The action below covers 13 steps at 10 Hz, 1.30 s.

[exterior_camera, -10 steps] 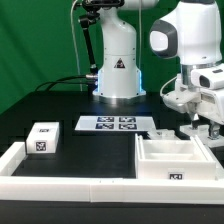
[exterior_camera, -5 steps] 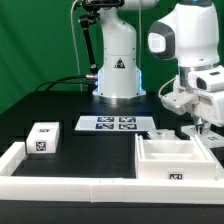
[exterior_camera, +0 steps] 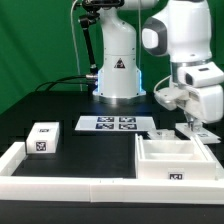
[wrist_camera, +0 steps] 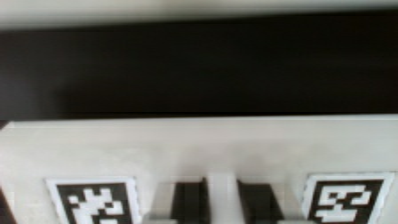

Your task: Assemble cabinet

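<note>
So, quick rundown, going across the exterior view from its left:

- Far over on that side sits a small drawer block point(exterior_camera: 40, 138). It's white with a black-and-white tag on its front face, upright on the black table point(exterior_camera: 70, 108), just behind the border rail point(exterior_camera: 70, 167).
- That rail is a long low white strip running along the near edge of the table.
- Around mid-frame the marker board point(exterior_camera: 108, 124) lies flat with its four tags facing up, well apart from the block.
- Behind the board stands the arm's white base point(exterior_camera: 117, 62), with a warning triangle on it and a green curtain at the back.
- Over on the exterior view's right is the cabinet body point(exterior_camera: 160, 172), the big white box with its opening facing up and one small tag on its near wall. There looks to be an inner wall splitting it into compartments.
- The gripper point(exterior_camera: 193, 128) hangs down behind the body's far right corner, with its tips closed on a flat white tagged piece there.
- The wrist view is blurry. It shows a white tagged surface point(wrist_camera: 196, 150) with a tag near each side and black table beyond it.
- Between those tags are two dark bars with a thin pale strip between them, too smeared to read. Still, the claw is clamped on something.
</note>
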Available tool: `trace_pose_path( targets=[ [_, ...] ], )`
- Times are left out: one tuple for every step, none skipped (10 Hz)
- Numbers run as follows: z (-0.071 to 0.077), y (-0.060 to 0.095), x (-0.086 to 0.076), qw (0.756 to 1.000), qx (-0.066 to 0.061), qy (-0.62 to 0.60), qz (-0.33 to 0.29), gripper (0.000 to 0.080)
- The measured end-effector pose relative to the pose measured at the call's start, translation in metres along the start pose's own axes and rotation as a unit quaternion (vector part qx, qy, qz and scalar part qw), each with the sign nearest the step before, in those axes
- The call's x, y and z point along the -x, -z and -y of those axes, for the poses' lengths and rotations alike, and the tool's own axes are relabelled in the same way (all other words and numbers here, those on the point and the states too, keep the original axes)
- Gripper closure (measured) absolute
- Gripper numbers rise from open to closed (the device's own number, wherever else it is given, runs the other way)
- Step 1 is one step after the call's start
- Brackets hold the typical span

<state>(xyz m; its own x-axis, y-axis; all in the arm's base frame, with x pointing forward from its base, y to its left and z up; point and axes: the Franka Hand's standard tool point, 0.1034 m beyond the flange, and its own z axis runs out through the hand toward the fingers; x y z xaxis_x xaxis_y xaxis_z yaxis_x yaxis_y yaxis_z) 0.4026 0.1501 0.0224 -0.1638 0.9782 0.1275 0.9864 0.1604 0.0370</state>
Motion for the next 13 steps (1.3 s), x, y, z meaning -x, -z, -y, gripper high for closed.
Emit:
trace_pose_path(
  targets=[
    [0.0, 0.008, 0.011, 1.0, 0.004, -0.019, 0.006, 0.0731],
    [0.001, 0.018, 0.021, 0.999, 0.007, -0.034, 0.014, 0.0731],
    [0.002, 0.028, 0.031, 0.999, 0.014, -0.046, 0.021, 0.0729],
    [0.002, 0.037, 0.038, 0.998, 0.017, -0.059, 0.03, 0.0729],
    [-0.003, 0.05, 0.042, 0.997, 0.02, -0.06, 0.041, 0.0729],
    [-0.002, 0.048, 0.04, 0.997, 0.024, -0.059, 0.037, 0.0729],
    [0.001, 0.044, 0.041, 0.997, 0.018, -0.061, 0.035, 0.0729],
    [0.0, 0.044, 0.041, 0.997, 0.019, -0.061, 0.035, 0.0729],
    [-0.007, 0.041, 0.046, 0.997, 0.02, -0.071, 0.033, 0.0729],
    [-0.012, 0.033, 0.052, 0.994, 0.016, -0.105, 0.03, 0.0729],
    [-0.011, 0.027, 0.055, 0.993, 0.011, -0.111, 0.029, 0.0729],
    [-0.011, 0.027, 0.055, 0.993, 0.011, -0.111, 0.029, 0.0729],
    [-0.011, 0.027, 0.055, 0.993, 0.011, -0.111, 0.029, 0.0729]
  ],
)
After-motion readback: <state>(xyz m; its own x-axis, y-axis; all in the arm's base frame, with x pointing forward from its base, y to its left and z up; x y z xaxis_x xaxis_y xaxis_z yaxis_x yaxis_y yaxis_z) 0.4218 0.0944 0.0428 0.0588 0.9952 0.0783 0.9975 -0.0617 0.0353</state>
